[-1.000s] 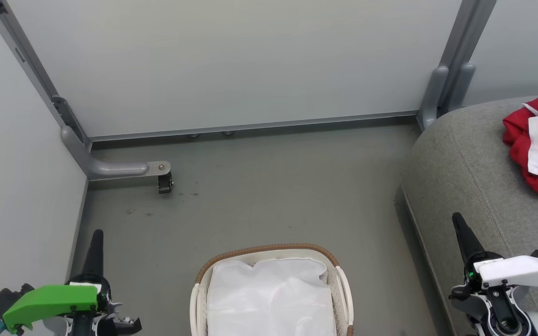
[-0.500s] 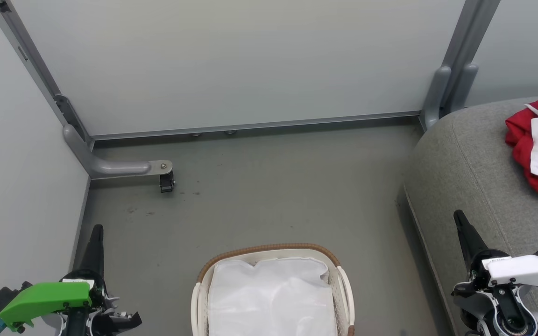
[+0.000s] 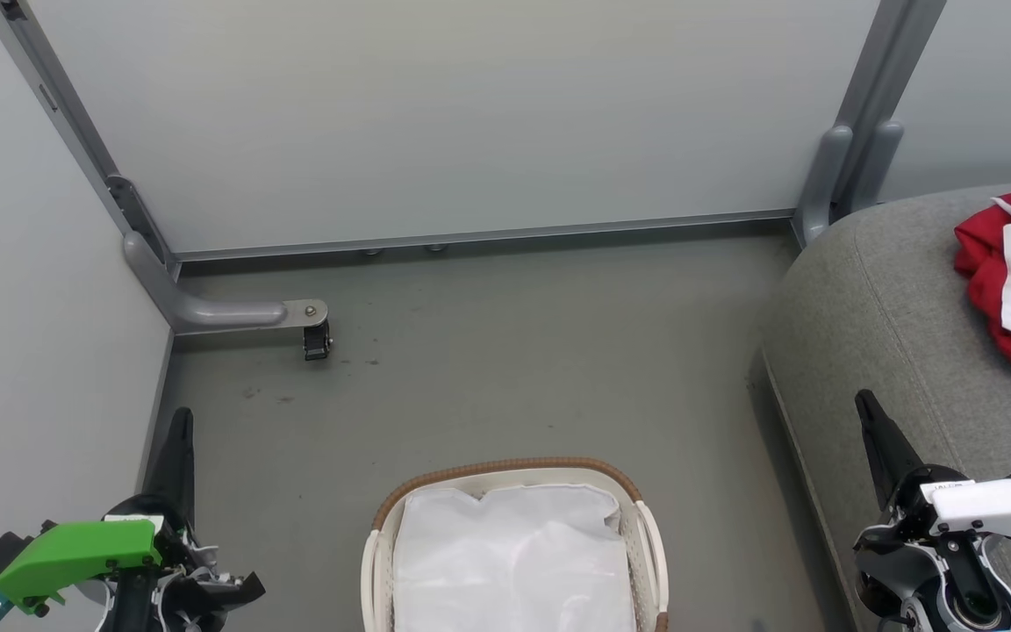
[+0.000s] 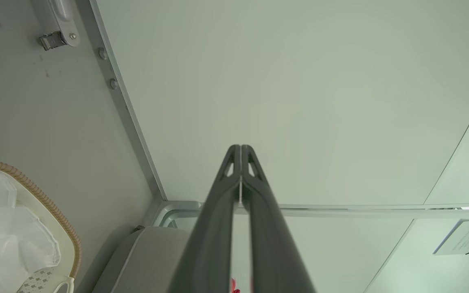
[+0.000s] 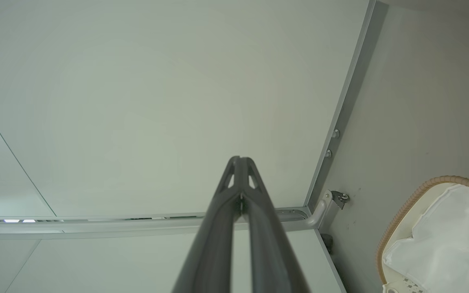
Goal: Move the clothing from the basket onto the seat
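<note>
While both grippers sit low at the head view's bottom corners, the clothing [image 3: 1010,281] lies on the seat [image 3: 874,325], bunched red with a white panel, at the far right edge and partly cut off by the frame. The right gripper [image 3: 864,401] is clenched on nothing, its fingers pressed together into one dark spike pointing up over the seat's front edge, well apart from the clothing, which lies up and to the right of the tip. The left gripper [image 3: 182,414] is clenched on nothing too, its tip up beside the left wall panel [image 3: 40,369], on the far side of the scene from the clothing. The basket [image 3: 505,466] stands on the floor [image 3: 514,351] between the two grippers at bottom centre, touching neither, with a crumpled white sheet [image 3: 510,562] inside it. In the left wrist view the fingers [image 4: 218,228] meet at the tip against a pale panel, with the basket rim at lower left, the seat corner beside it, and a sliver of red at the bottom edge behind the fingers. In the right wrist view the fingers [image 5: 218,232] are likewise pressed together, with the basket at lower right. A caster [image 3: 316,339] on a grey bracket sits near the far left corner of the floor.
</note>
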### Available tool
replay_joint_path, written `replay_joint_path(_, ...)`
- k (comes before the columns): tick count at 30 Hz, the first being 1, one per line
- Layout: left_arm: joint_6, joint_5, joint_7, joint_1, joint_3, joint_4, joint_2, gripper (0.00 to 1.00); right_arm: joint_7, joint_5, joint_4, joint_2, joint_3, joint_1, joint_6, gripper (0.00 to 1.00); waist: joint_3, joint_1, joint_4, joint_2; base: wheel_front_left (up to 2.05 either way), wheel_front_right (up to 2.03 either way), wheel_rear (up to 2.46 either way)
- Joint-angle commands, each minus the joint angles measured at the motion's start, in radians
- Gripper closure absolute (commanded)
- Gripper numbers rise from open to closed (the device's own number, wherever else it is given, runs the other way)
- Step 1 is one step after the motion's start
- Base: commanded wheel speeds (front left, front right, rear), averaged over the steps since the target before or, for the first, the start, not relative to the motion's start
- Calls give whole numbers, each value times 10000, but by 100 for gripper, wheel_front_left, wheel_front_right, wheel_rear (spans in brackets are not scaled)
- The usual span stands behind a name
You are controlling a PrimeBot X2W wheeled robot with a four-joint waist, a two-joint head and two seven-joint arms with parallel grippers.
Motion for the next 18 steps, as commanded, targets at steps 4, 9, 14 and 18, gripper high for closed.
replay_joint_path(4, -53, -81, 47, -120, 29, -30, 69, 100, 26, 89, -46, -59, -31, 39, 0, 100, 0, 0, 3, 0, 0, 0, 0)
replay_joint_path(9, -47, -82, 46, -120, 29, -30, 69, 100, 25, 89, -46, -59, -30, 39, 0, 100, 0, 0, 3, 0, 0, 0, 0)
replay_joint_path(14, -47, -82, 45, -120, 29, -31, 69, 100, 25, 89, -46, -59, -30, 39, 0, 100, 0, 0, 3, 0, 0, 0, 0)
replay_joint_path(18, -47, -82, 45, -120, 28, -31, 69, 100, 24, 90, -44, -59, -29, 39, 0, 100, 0, 0, 3, 0, 0, 0, 0)
